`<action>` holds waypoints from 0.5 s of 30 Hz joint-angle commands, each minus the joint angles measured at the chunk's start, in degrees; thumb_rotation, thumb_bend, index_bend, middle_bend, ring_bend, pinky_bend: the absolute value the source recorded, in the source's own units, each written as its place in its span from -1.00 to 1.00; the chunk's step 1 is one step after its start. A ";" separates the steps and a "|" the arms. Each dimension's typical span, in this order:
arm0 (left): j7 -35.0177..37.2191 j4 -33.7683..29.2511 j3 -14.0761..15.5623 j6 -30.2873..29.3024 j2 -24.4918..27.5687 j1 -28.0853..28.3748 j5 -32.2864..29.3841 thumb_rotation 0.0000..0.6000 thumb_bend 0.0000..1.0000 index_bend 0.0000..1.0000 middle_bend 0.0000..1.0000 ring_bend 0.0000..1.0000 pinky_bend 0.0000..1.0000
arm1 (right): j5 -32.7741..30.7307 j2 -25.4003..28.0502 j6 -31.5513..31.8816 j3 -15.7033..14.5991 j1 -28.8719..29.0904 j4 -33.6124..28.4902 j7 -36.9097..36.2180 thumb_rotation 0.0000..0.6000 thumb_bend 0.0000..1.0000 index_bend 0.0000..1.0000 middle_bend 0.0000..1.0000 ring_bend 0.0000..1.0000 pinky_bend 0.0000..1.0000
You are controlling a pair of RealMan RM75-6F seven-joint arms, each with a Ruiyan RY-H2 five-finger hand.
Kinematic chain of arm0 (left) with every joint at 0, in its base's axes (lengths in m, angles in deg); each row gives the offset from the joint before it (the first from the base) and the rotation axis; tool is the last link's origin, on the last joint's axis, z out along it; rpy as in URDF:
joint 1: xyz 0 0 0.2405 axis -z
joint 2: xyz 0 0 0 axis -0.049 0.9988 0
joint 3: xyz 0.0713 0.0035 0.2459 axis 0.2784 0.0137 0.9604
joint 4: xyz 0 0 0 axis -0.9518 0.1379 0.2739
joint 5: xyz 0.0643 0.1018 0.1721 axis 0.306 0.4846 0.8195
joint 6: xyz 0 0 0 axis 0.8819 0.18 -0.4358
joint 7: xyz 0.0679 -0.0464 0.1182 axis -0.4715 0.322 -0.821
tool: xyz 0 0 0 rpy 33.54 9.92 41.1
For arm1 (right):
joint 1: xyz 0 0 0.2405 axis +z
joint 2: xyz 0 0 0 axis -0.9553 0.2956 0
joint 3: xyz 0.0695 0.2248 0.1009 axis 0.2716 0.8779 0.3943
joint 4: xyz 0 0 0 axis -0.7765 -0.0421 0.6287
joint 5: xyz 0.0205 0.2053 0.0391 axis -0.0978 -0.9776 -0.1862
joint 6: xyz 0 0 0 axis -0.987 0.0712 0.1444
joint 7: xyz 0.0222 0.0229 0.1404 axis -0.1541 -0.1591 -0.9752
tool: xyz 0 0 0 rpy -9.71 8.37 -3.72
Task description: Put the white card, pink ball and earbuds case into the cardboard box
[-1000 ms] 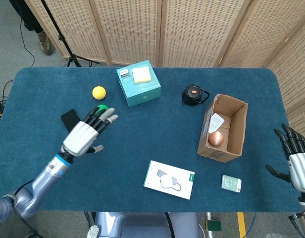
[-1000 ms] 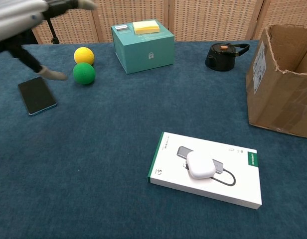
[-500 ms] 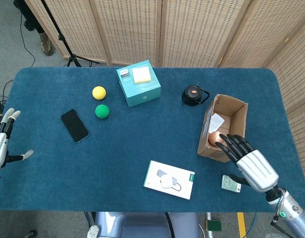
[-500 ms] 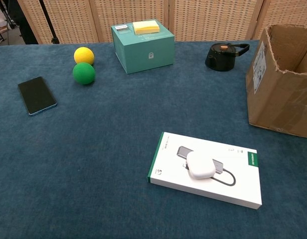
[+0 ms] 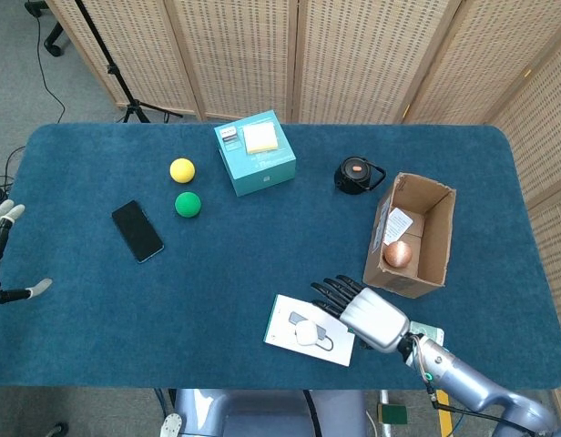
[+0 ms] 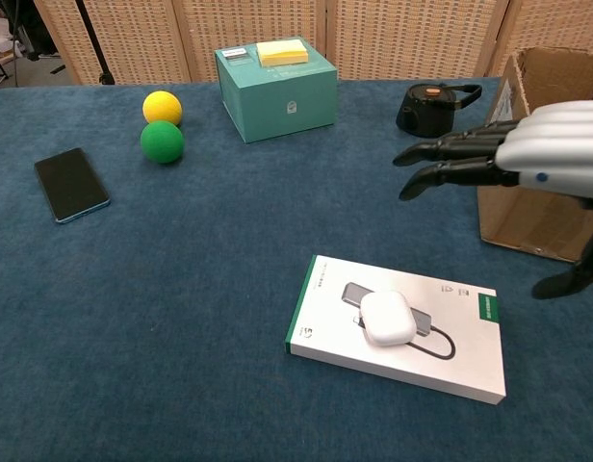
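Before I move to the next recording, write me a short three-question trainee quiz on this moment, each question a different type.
1. True or false: the pink ball already lies inside the cardboard box.
2. Multiple choice: the white earbuds case rests on (a) bare table, (b) the flat white product box, (c) the teal box.
3. Fill in: the right hand hovers with fingers spread over the ____ end of the flat white product box, holding nothing.

Key
1. True.
2. b.
3. Right, the end nearer the cardboard box.
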 commanded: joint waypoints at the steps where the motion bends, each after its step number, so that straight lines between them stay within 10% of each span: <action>1: -0.04 -0.07 -0.37 0.31 0.07 -0.21 -0.02 1.00 -1.00 -1.00 -1.00 -1.00 -1.00 | -6.63 -4.91 -3.77 1.63 2.07 -0.13 5.96 1.00 -1.00 -0.72 -0.96 -1.00 -0.81; 15: -0.14 0.00 -1.74 1.73 0.00 -0.98 0.22 1.00 -1.00 -1.00 -1.00 -1.00 -1.00 | -16.50 -13.17 -6.52 0.54 4.99 1.62 16.50 1.00 -1.00 -0.51 -0.74 -0.96 -0.81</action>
